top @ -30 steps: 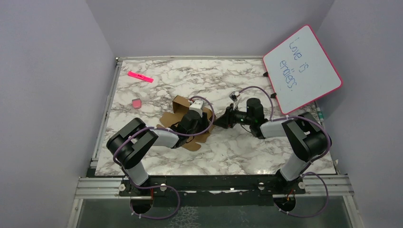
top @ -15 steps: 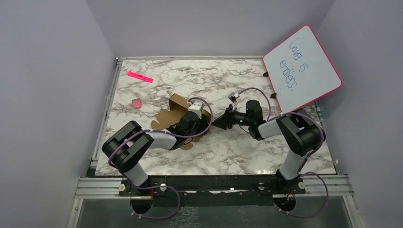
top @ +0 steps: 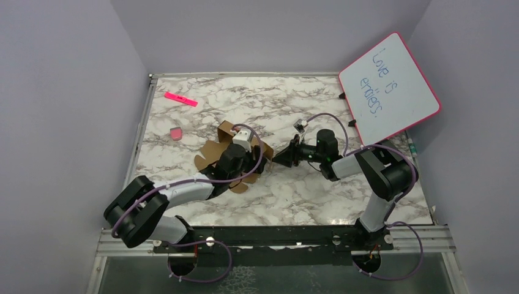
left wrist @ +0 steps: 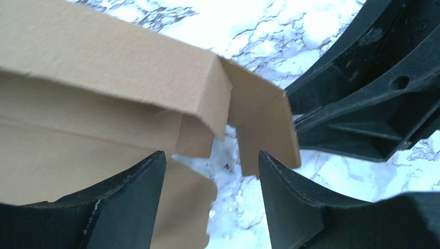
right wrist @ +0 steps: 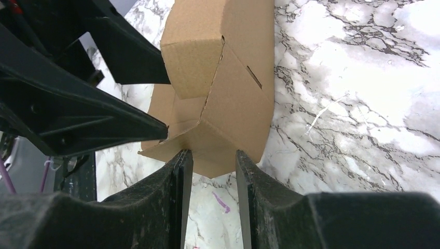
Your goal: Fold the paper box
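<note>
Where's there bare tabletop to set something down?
Free: the far strip between the pink marker and the whiteboard, and the near marble between the left arm and right arm. Crowded: the centre, with left claw and right claw at the paper box.

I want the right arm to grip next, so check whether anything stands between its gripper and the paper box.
Nothing visible does. The near flap of the paper box lies right at the tips of the open right gripper. The left gripper, also open, sits to one side, not between them.
</note>
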Robot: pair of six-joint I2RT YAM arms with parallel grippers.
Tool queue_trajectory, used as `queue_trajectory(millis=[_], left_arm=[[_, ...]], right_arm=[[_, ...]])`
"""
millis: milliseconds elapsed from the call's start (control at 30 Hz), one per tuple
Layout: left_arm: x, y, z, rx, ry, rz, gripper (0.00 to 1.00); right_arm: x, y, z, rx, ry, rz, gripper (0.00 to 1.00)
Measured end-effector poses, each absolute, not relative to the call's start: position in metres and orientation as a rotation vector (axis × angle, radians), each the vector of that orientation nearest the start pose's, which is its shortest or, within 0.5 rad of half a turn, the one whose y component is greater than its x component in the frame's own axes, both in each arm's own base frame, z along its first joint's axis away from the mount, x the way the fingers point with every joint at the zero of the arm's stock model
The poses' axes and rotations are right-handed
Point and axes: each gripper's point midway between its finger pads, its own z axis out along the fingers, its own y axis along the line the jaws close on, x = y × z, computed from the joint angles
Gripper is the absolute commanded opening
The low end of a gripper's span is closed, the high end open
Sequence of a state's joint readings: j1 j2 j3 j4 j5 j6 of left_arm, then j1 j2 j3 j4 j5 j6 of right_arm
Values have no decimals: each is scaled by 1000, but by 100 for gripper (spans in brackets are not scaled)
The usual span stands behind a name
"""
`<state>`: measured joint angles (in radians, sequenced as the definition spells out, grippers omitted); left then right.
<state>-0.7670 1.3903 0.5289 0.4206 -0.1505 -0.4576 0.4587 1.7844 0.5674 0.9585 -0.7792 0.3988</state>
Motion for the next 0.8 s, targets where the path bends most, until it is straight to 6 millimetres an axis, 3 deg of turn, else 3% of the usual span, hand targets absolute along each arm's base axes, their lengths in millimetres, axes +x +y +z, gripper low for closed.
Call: queue_trajectory(millis=[167,400,800], left_arm=[[272,-234,79,143,2091,-572,57],[260,-183,35,-4,2237,-422,51],[264,-194,29,24,2250,-456,50]], right_arm=[[289,293,76,-660,1841,1282,42],[290,293,72,-679,1839,1267,42],[287,312,71,-789,1775,1225,45]])
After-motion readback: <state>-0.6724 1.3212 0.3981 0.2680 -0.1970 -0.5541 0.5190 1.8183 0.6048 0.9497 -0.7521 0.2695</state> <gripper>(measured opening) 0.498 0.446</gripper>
